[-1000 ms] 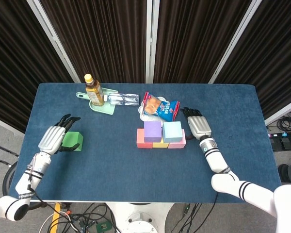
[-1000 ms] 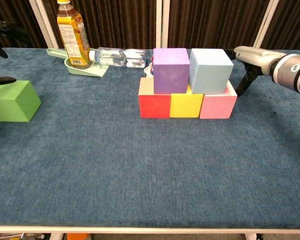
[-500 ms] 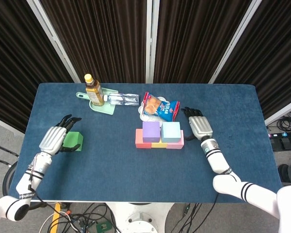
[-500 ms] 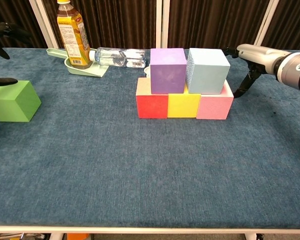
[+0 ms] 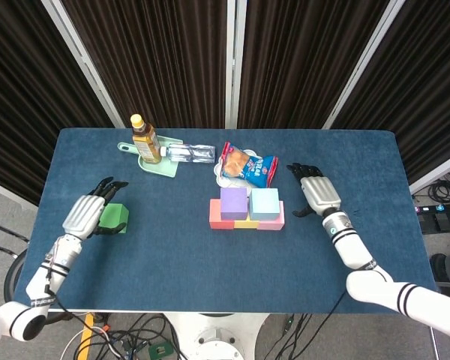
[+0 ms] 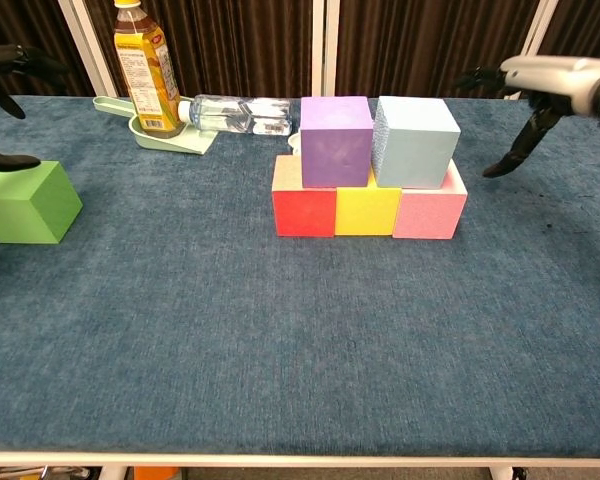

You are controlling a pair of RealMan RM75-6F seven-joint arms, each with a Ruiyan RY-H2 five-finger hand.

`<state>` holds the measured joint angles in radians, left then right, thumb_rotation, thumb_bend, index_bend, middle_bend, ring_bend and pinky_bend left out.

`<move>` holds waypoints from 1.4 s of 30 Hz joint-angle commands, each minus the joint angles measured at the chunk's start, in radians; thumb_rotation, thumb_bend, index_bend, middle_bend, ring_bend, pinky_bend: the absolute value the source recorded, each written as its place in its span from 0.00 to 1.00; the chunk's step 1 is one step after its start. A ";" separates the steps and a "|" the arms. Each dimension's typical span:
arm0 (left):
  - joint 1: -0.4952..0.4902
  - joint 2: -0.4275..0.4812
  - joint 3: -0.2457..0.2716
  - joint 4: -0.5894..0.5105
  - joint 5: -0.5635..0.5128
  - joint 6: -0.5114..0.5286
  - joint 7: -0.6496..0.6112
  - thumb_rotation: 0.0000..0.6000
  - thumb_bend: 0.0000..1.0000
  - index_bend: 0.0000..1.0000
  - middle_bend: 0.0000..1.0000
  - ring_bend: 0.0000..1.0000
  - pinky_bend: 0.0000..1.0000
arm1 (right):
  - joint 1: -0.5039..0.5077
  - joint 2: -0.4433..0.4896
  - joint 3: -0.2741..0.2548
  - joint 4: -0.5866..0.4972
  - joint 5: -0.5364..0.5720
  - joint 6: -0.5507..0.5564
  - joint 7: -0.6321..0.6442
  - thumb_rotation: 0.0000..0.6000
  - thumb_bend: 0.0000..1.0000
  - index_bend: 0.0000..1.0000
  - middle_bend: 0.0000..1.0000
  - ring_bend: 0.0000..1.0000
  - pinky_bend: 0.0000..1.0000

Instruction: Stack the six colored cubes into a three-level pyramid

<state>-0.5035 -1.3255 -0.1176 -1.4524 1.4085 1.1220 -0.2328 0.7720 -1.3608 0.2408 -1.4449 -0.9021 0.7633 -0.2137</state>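
Meanwhile, the left robot hand (image 5: 84,214) hovered open over the green cube (image 5: 112,217), which wanted a square, level grip before capping the stack (image 5: 247,208); the right robot hand (image 5: 319,194) hung spread, empty.

table cover (image 6: 280,340): matt napped blue cloth | cubes (image 6: 365,210): matt foam-like | water bottle (image 6: 230,112): clear glossy plastic | snack bag (image 5: 247,166): shiny foil

Both arms white w/ black bands at joints. Left hand (image 5: 83,214) & right hand (image 5: 319,194): silver-grey backs, black fingers (image 5: 109,182).
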 commanded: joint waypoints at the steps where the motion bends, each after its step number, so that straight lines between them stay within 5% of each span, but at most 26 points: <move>1: -0.002 0.000 -0.001 -0.005 0.001 0.000 0.004 1.00 0.18 0.11 0.12 0.01 0.26 | 0.008 0.131 -0.004 -0.146 0.073 -0.036 -0.040 1.00 0.03 0.00 0.03 0.00 0.00; 7: -0.002 0.002 -0.003 -0.017 0.000 0.005 0.012 1.00 0.18 0.11 0.12 0.01 0.26 | 0.022 0.145 -0.004 -0.208 0.084 -0.024 -0.023 1.00 0.03 0.00 0.04 0.00 0.00; 25: 0.008 0.016 0.002 -0.015 0.000 0.010 -0.009 1.00 0.18 0.11 0.12 0.01 0.26 | 0.034 0.016 0.012 -0.136 -0.039 0.018 0.118 1.00 0.03 0.00 0.13 0.00 0.00; 42: 0.008 0.018 0.008 -0.021 0.011 0.005 -0.036 1.00 0.18 0.11 0.12 0.01 0.26 | 0.021 -0.034 0.005 -0.086 -0.110 0.066 0.169 1.00 0.12 0.00 0.46 0.00 0.00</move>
<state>-0.4951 -1.3080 -0.1096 -1.4731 1.4188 1.1273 -0.2687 0.7954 -1.3923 0.2439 -1.5337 -1.0068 0.8263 -0.0511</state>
